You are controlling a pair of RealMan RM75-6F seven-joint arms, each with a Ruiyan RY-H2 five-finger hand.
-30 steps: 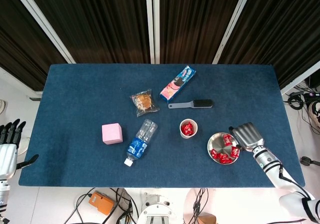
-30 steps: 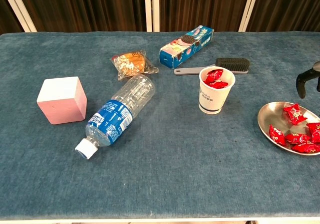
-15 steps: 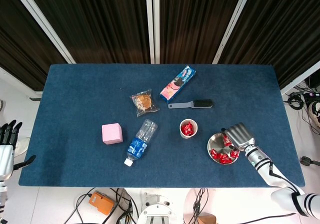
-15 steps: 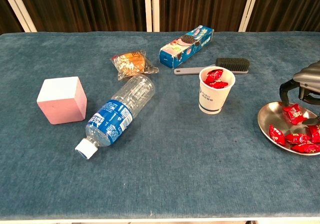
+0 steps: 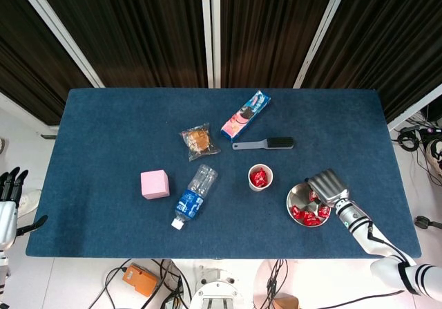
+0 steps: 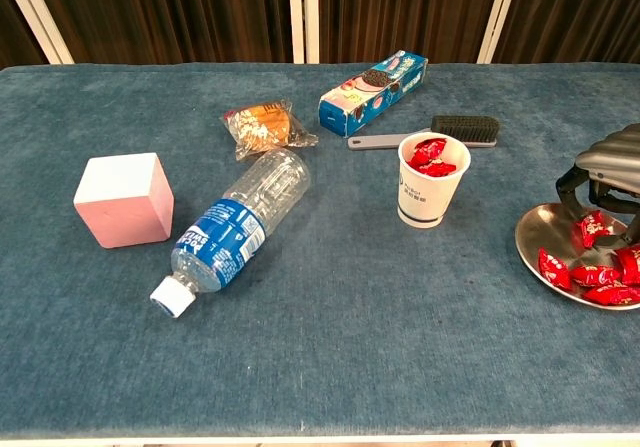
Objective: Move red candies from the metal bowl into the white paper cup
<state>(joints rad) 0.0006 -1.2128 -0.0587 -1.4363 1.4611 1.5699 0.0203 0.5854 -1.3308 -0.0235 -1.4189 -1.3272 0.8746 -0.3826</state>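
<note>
- Several red wrapped candies [image 6: 429, 157] already sit in the white paper cup [image 6: 430, 193], left of the right hand [image 6: 606, 175].
- Right hand's fingers curl around one candy [image 6: 592, 229] in the round metal bowl [image 6: 545, 237]; firm grasp unclear. More remain.

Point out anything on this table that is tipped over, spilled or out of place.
Only the water bottle lies on its side, cap toward the near edge. The white paper cup stands upright holding candies, and the rest sit inside the metal bowl; nothing has spilled.
</note>
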